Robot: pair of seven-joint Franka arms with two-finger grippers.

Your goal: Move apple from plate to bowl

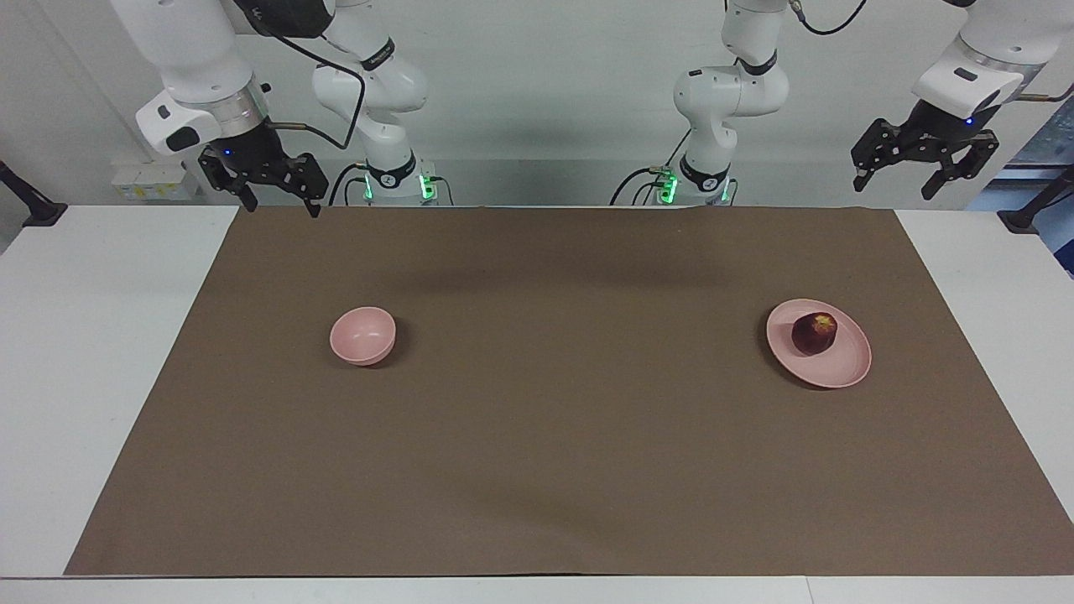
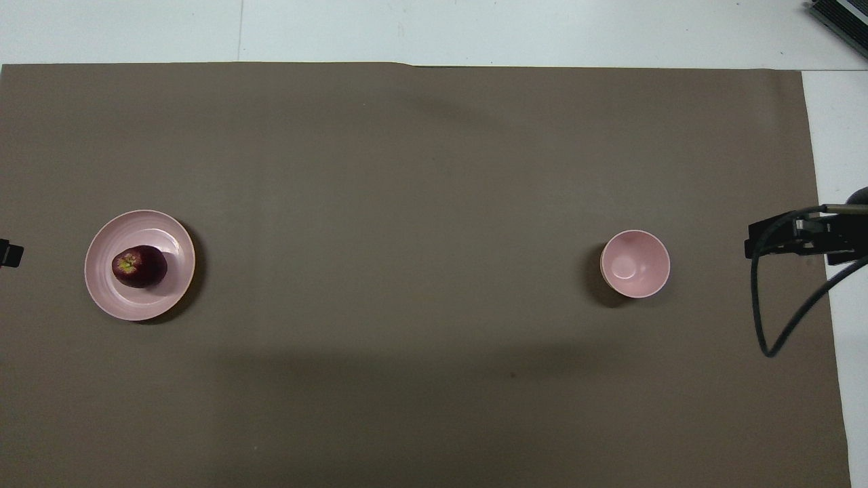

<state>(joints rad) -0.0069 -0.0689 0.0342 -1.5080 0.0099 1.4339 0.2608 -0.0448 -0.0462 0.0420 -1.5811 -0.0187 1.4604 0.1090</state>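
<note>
A small dark red apple [image 1: 814, 333] with a yellowish patch lies on the flat pale pink plate [image 1: 841, 370], toward the left arm's end of the table. The overhead view shows the apple [image 2: 140, 266] on the plate [image 2: 139, 306] too. The small pale pink bowl [image 1: 362, 335] stands empty toward the right arm's end, and it also shows in the overhead view [image 2: 635, 264]. My left gripper [image 1: 894, 190] hangs open and empty in the air over its end of the table, apart from the plate. My right gripper [image 1: 283, 205] hangs open and empty over the mat's edge at its own end.
A brown mat [image 1: 537, 436] covers most of the white table [image 1: 84, 352]. The plate and bowl are far apart on it. A black cable [image 2: 780, 318] loops down from the right arm over the mat's edge.
</note>
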